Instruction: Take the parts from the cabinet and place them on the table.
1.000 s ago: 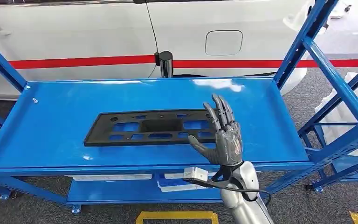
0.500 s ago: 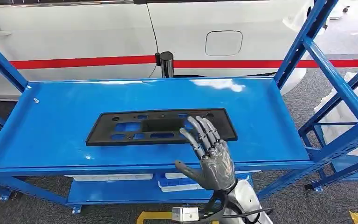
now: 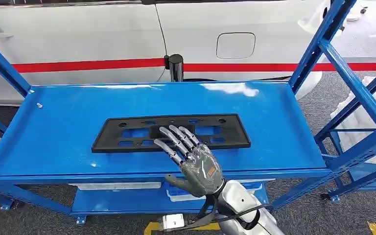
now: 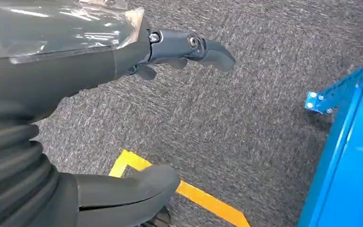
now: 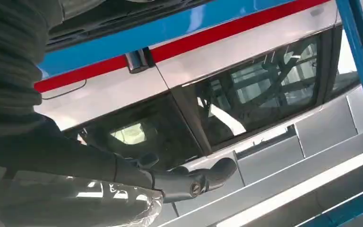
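At the centre of the head view, the blue metal shelf of the rack (image 3: 54, 122) is carrying the task's part: a long flat black plastic panel with rectangular cut-outs (image 3: 127, 133), which is lying flat near the middle of the shelf, running from about nine o'clock toward three o'clock. Nothing is holding it, so I judge that the taking step is not yet done and the placing on the table is also waiting. Toward the centre, at about six o'clock, the right hand (image 3: 196, 164) is hovering in front of the shelf's near edge, palm down, with its fingers (image 3: 176, 139) apart and reaching over the near long edge of the panel; whether they are touching it I cannot tell. The hand is gripping nothing. In the left wrist view the left hand (image 4: 75, 94) is hanging over grey carpet with a yellow floor line (image 4: 194, 194), its fingers apart and empty. Behind the rack a white car body with a red stripe (image 3: 274, 65) is standing.
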Controlling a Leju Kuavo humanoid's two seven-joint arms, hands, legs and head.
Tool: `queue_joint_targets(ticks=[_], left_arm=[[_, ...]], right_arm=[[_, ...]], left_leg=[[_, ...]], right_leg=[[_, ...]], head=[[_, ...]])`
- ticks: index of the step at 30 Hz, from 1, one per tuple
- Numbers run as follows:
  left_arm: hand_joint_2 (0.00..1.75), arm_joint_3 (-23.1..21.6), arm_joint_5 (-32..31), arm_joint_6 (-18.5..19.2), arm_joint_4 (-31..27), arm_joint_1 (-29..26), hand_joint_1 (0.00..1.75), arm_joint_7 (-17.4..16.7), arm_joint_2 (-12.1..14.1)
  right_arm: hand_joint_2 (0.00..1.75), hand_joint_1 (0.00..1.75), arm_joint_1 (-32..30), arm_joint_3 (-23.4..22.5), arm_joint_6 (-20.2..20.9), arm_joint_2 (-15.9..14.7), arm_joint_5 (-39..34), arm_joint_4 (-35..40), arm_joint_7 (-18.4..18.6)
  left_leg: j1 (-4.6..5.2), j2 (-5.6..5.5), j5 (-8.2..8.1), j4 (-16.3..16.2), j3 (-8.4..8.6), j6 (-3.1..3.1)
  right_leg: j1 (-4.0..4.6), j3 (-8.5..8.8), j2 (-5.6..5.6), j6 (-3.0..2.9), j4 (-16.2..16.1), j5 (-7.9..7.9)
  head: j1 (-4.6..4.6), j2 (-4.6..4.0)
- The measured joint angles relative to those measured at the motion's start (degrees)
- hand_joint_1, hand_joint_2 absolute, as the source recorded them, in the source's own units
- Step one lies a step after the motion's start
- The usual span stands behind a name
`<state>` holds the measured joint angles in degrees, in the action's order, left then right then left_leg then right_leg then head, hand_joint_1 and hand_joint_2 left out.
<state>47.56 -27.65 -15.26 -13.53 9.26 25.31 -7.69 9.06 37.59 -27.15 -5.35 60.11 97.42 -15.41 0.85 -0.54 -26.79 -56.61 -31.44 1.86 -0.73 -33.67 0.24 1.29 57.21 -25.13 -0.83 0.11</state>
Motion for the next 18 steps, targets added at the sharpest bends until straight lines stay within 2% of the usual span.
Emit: queue_joint_targets(ticks=[4, 10, 18], left_arm=[[1.75, -0.7, -0.9, 0.0, 0.0, 0.4, 0.0, -0.6, -0.1], [1.75, -1.7, -2.1, 0.3, 0.0, 0.9, 0.0, -1.4, -0.4], [1.75, -2.4, -2.6, 0.7, 0.0, 1.1, 0.0, -1.7, -0.5]], right_arm=[[1.75, 0.0, 3.1, 0.3, 0.7, 0.7, 0.0, -3.8, 1.7], [1.75, 0.0, 8.6, -0.4, 2.0, 3.7, 0.4, -12.2, 4.2], [1.75, 0.0, 10.5, -0.8, 2.8, 5.5, 1.1, -17.6, 5.0]], left_leg=[[0.0, 0.04, 0.01, 0.0, -0.02, 0.0], [0.0, 0.02, 0.02, 0.0, 0.02, -0.01], [-0.01, 0.02, 0.01, 0.0, -0.01, -0.01]], right_leg=[[-0.01, 0.01, 0.03, 0.0, 0.0, 0.01], [-0.01, 0.02, 0.02, 0.0, 0.0, 0.01], [-0.01, 0.0, 0.02, 0.0, 0.0, 0.0]], head=[[0.0, 0.0], [0.0, 0.0], [0.0, 0.0]])
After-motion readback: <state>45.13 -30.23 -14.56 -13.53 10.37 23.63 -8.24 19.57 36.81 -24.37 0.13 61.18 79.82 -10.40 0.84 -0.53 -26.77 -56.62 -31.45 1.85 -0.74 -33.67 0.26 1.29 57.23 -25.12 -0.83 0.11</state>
